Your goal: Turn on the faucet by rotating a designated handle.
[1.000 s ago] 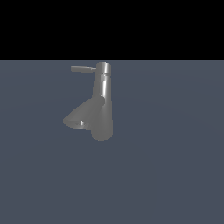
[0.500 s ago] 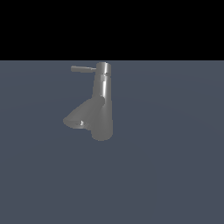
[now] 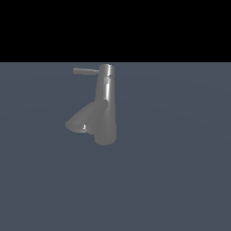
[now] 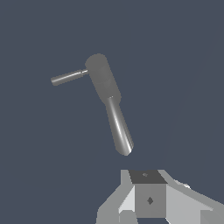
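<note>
The biggest thing in the scene is the flat grey-blue ground [image 3: 180, 180], and the faucet [image 3: 107, 108] stands alone on it, a little toward the exterior view's left of the middle. Its tall, slightly tapered body rises upright, and the wide cone spout [image 3: 83, 122] flares from its lower side toward the exterior view's left. The handle [image 3: 85, 71] is a thin straight rod that sticks out sideways from the top cap, also toward the exterior view's left, but roughly at a right angle to the spout. I judge that it is in its resting, closed position, because nothing touches it. In the wrist view the faucet is seen from above, with the cap, the rod and the spout all free, and the gripper [image 4: 148, 201] shows only as a part of its pale body at the edge of the picture. It is well apart from the faucet and it holds nothing; how wide the jaws stand I cannot tell, since the fingertips are not shown. The arm does not appear in the exterior view. Compared with the earlier frames, the faucet and the handle are in the same place and at the same angle; nothing has turned yet.
</note>
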Controlling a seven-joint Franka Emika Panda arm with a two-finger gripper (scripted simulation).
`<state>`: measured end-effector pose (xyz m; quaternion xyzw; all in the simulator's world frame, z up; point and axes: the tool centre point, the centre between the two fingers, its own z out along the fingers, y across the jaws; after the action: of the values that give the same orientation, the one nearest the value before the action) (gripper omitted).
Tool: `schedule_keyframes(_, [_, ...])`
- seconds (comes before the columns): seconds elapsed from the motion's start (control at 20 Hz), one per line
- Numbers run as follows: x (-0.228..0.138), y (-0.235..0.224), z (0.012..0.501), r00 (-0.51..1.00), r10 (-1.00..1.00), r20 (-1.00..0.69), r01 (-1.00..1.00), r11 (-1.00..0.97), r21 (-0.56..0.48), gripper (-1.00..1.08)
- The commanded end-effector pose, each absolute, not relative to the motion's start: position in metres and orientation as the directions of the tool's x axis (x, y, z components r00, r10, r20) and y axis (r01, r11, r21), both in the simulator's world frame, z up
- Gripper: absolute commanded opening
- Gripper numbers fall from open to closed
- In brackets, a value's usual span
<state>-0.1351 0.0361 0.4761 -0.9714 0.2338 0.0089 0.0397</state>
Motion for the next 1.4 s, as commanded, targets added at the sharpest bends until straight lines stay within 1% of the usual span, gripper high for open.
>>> schedule_keyframes(0.0, [-0.121, 0.040, 0.470, 0.860, -0.508, -0.048, -0.511, -0.857, -0.075, -1.00])
schedule_keyframes(0.65, [-0.049, 0.061, 0.426, 0.648, -0.754, -0.101, -0.761, -0.646, -0.056, -1.00])
schedule_keyframes(1.35, [0.020, 0.087, 0.360, 0.340, -0.933, -0.122, -0.940, -0.342, -0.001, -1.00])
